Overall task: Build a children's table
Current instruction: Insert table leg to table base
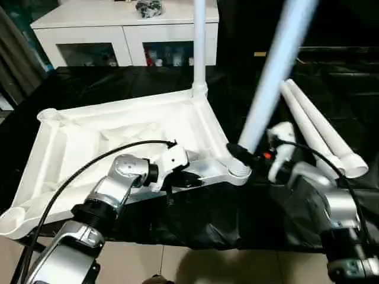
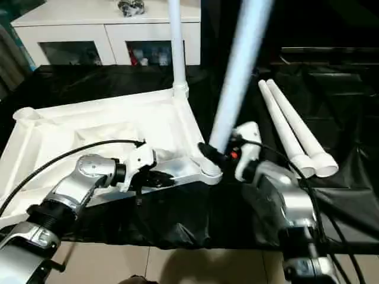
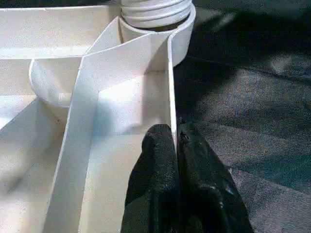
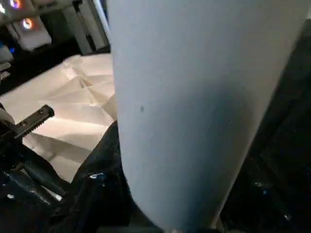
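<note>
The white table top lies upside down, ribbed underside up, on the black-draped table. One white leg stands upright in its far right corner socket. My right gripper is shut on a second leg, which leans to the right with its lower end at the near right corner socket. In the right wrist view this leg rises close between the fingers. My left gripper is shut on the top's thin rim wall just beside that socket. Two more legs lie side by side to the right.
A white cabinet with glass doors stands behind the black-draped table. Black cloth hangs over the table's front edge, with tiled floor below. My left arm's cable loops over the table top.
</note>
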`<state>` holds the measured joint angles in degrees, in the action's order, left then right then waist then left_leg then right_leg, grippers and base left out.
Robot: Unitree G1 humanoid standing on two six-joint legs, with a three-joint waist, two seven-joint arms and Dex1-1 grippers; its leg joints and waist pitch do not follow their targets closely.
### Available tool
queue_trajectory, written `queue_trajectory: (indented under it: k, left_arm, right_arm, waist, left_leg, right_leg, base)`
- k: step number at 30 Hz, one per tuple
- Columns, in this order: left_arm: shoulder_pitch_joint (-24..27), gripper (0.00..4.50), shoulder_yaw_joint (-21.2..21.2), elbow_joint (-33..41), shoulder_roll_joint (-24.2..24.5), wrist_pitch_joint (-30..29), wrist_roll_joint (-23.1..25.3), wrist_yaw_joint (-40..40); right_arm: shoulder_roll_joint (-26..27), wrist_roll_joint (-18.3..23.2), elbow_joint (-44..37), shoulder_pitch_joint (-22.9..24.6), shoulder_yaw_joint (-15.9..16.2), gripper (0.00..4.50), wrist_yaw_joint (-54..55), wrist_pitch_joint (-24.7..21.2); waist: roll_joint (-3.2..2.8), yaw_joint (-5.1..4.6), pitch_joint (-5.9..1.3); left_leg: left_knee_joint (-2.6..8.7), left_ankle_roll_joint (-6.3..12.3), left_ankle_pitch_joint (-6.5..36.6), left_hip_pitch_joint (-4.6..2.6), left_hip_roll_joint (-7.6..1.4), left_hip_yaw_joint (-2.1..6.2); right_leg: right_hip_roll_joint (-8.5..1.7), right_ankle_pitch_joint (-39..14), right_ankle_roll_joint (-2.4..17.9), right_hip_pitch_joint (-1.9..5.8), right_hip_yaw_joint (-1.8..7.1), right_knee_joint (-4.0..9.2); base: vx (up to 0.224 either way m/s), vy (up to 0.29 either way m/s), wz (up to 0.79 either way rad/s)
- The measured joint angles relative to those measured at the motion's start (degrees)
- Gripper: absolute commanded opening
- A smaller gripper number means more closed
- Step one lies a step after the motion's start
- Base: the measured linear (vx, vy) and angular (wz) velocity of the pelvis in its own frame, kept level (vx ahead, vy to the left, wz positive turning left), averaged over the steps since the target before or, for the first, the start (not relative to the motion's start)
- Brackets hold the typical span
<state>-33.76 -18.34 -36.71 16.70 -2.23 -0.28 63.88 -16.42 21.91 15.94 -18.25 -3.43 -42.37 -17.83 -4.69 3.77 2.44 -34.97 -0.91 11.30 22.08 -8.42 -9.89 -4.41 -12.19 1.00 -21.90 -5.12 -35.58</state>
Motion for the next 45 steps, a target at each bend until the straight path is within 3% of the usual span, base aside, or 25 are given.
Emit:
queue_trajectory:
  k: [9, 14, 18, 25, 31, 45]
  left_arm:
    - [0.00, 0.00, -0.06, -0.61, -0.50, 0.22, 0.03, -0.19]
    - [0.00, 0.00, -0.11, -0.69, -0.49, 0.44, 0.09, -0.17]
    - [0.00, 0.00, -0.11, -1.03, 0.00, 1.03, 0.09, -0.16]
    - [0.00, 0.00, 0.09, -1.24, 0.99, 1.14, 0.08, 0.15]
    - [-0.01, 0.00, -0.01, -0.50, 2.61, 1.18, 0.09, 2.36]
    - [0.18, 0.00, -0.95, 2.93, 7.13, 1.01, 0.00, 10.41]
  right_arm:
    - [1.11, 0.50, -0.97, 4.47, -0.33, 1.91, 0.49, 6.17]
    - [-1.94, -4.99, -4.12, 3.99, 4.22, 1.91, 0.71, 7.02]
    - [-2.50, -7.01, -3.88, 2.06, 6.00, 1.91, 0.57, 6.33]
    - [-3.99, -8.84, 0.69, -3.86, 8.97, 1.91, -3.20, 3.89]
    - [-5.38, -10.39, 3.47, -7.14, 11.50, 1.91, -9.40, 3.63]
    - [-8.00, -9.02, 0.91, -4.50, 14.09, 1.91, -21.48, 8.70]
  waist:
    - [-0.24, 0.13, -0.32]
    - [-0.25, 0.28, -0.37]
    - [-0.17, 0.14, -0.37]
    - [0.37, -0.64, -0.33]
    - [0.90, -0.57, -0.30]
    - [1.49, 0.02, 0.28]
  left_leg:
    - [0.19, 0.00, 0.00, -0.06, 0.00, -0.05]
    - [0.25, 0.00, -0.01, -0.09, 0.00, -0.07]
    - [0.27, 0.00, -0.01, -0.13, 0.00, -0.07]
    - [0.30, -0.01, -0.01, -0.17, -0.02, -0.07]
    - [0.43, -0.02, -0.02, -0.14, -0.14, -0.07]
    - [0.80, -0.04, 0.00, -0.14, -0.14, -0.17]
  right_leg:
    - [0.00, 0.01, 0.00, 0.13, -0.01, 0.31]
    - [0.00, 0.01, 0.00, 0.13, -0.01, 0.33]
    - [0.00, 0.01, 0.00, 0.16, -0.01, 0.33]
    - [0.00, 0.12, 0.12, 0.15, -0.03, 0.31]
    - [0.05, 0.10, 0.11, 0.10, -0.17, 0.40]
    - [0.05, -0.04, 0.16, 0.06, -0.19, 0.73]
  base:
    - [0.000, 0.000, 0.00]
    - [0.000, 0.000, 0.00]
    - [0.000, 0.000, 0.00]
    - [0.000, 0.000, 0.00]
    - [0.000, 0.000, 0.00]
    - [0.000, 0.000, 0.00]
